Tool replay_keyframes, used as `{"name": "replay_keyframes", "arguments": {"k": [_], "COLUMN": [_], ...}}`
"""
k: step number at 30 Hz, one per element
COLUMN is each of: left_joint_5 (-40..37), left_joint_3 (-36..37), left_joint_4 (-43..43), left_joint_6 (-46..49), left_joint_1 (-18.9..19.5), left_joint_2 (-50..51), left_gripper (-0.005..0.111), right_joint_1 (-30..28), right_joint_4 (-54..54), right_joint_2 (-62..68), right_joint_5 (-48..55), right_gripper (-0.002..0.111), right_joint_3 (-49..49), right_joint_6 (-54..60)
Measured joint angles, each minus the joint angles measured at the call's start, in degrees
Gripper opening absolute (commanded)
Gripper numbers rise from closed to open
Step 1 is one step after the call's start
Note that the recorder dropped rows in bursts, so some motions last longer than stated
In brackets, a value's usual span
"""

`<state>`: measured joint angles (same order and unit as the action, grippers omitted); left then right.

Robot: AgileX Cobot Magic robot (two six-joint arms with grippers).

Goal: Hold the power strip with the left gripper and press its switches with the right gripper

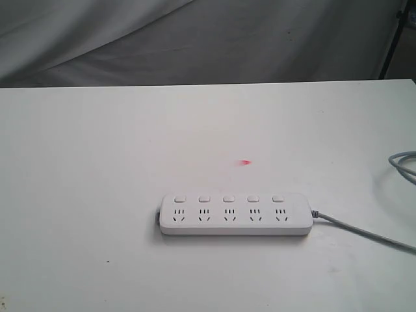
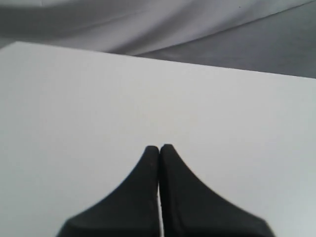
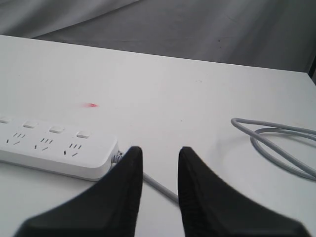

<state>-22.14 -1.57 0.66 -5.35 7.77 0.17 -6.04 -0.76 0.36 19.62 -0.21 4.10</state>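
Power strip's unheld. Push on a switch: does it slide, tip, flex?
Probably won't tip: the power strip lies flat and low on the table. Likely slides under a sideways push: smooth plastic on a smooth top, nothing bracing it. The body looks rigid; the grey cord looks floppy and may drag slightly.

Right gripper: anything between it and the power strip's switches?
Nothing visible. The right gripper is open and held back from the power strip and its grey cord. Only bare table separates it from the switches.
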Motion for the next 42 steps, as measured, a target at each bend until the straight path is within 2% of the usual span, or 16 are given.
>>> {"name": "replay_keyframes", "arguments": {"k": [4, 11, 17, 20, 25, 28, 42], "left_joint_5": [-4.76, -8.02, -8.14, -8.14, -8.36, -8.47, -7.85], "left_joint_3": [-6.42, -18.96, -27.02, -29.55, -30.62, -30.62, -30.62], "left_joint_4": [5.28, 10.91, 20.03, 28.57, 48.33, 55.09, 64.87], "left_joint_6": [0.0, 1.19, 1.42, 1.42, 1.42, 1.42, 1.42], "left_joint_1": [0.0, 0.12, 0.22, 0.22, 0.22, 0.22, 0.22], "left_joint_2": [3.63, 18.03, 30.61, 35.78, 43.94, 48.11, 61.27], "left_gripper": [0.0, 0.0, 0.0, 0.0, 0.0, 0.0, 0.0], "right_joint_1": [0.0, 0.0, 0.0, 0.0, 0.0, 0.0, 0.0], "right_joint_4": [0.0, 0.0, 0.0, 0.0, 0.0, 0.0, 0.0], "right_joint_2": [0.0, 0.0, 0.0, 0.0, 0.0, 0.0, 0.0], "right_joint_5": [0.0, 0.0, 0.0, 0.0, 0.0, 0.0, 0.0], "right_gripper": [0.024, 0.024, 0.024, 0.024, 0.024, 0.024, 0.024], "right_joint_3": [0.0, 0.0, 0.0, 0.0, 0.0, 0.0, 0.0], "right_joint_6": [0.0, 0.0, 0.0, 0.0, 0.0, 0.0, 0.0]}}
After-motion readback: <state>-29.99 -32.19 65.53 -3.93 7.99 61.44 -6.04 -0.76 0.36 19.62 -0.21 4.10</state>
